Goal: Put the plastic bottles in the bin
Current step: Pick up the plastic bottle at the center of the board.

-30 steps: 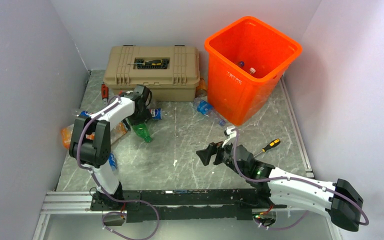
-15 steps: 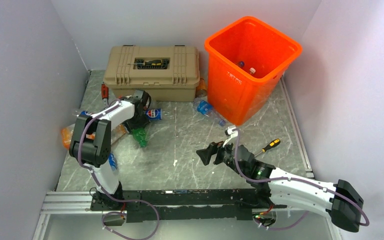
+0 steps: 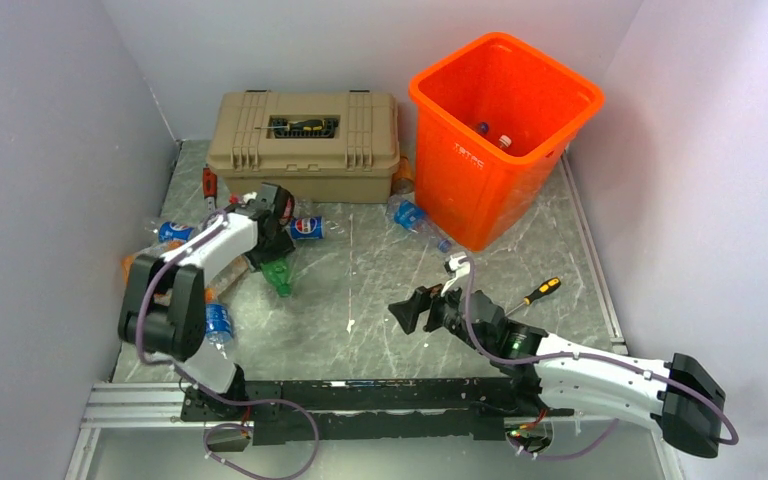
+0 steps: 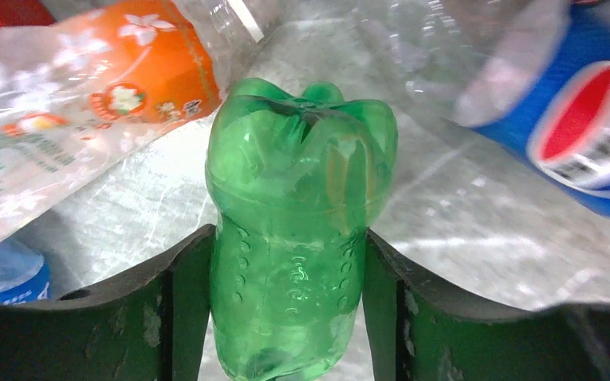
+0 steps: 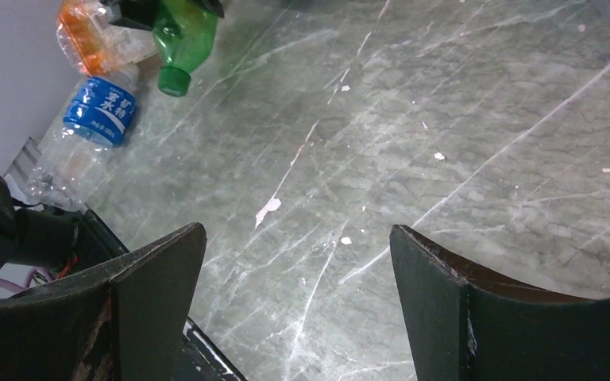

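My left gripper [image 3: 272, 252] is shut on a green plastic bottle [image 3: 278, 274] lying on the table left of centre. In the left wrist view its body fills the gap at the gripper [image 4: 286, 305], and both fingers press its sides [image 4: 298, 222]. A Pepsi bottle [image 3: 306, 228] [image 4: 580, 135] and an orange-labelled bottle [image 4: 87, 103] lie beside it. The orange bin [image 3: 505, 130] stands at the back right with bottles inside. My right gripper [image 3: 405, 312] [image 5: 298, 294] is open and empty above the bare table.
A tan toolbox [image 3: 305, 145] stands at the back. A yellow-handled screwdriver [image 3: 540, 290] lies right of centre. A blue-labelled bottle [image 3: 218, 322] [image 5: 95, 115] lies near the left arm's base. Another bottle [image 3: 415, 218] lies by the bin's foot.
My left arm has moved slightly toward me and closed its gripper on the green bottle. The blue-labelled bottle by its base now shows. The right arm has barely shifted left.
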Available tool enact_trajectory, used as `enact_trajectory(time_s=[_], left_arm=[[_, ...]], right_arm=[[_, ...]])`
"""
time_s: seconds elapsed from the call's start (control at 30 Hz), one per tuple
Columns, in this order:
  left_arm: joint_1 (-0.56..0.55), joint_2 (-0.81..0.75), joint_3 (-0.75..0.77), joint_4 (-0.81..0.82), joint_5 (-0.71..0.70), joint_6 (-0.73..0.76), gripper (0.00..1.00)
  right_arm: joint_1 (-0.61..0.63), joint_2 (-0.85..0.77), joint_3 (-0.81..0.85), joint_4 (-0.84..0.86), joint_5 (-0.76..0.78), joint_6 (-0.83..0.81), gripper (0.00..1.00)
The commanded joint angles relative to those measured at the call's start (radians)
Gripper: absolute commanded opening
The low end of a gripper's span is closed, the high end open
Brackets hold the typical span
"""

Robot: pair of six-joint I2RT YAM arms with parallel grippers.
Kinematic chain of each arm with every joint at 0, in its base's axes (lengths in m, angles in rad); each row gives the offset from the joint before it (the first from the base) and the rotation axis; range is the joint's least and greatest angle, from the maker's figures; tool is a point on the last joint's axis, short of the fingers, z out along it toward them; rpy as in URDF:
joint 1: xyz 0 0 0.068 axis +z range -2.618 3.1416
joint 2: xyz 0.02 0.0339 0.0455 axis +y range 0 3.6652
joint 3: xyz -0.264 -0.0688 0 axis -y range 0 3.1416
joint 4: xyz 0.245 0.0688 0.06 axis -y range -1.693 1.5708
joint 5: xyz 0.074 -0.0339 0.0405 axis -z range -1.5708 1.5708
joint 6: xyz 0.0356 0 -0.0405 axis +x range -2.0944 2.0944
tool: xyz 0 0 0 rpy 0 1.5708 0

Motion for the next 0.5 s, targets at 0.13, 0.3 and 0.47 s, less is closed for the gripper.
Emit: enact_trajectory(time_s=[0.13, 0.3, 0.47], left_arm=[[-0.002, -0.465, -0.029, 0.064, 0.215, 0.133, 0.31], [-0.002, -0.772, -0.235, 0.412, 0.583, 0.124, 0.28], [-0.005, -0.95, -0.448, 0.767, 0.779, -0.049, 0.19]], right_arm=[[0.008, -0.004, 0.084, 0.053, -0.079, -0.023, 0.92], [0.017, 0.109, 0.126, 0.199, -0.23, 0.006, 0.93], [0.097, 0.269, 0.224, 0.316, -0.225, -0.012, 0.92]])
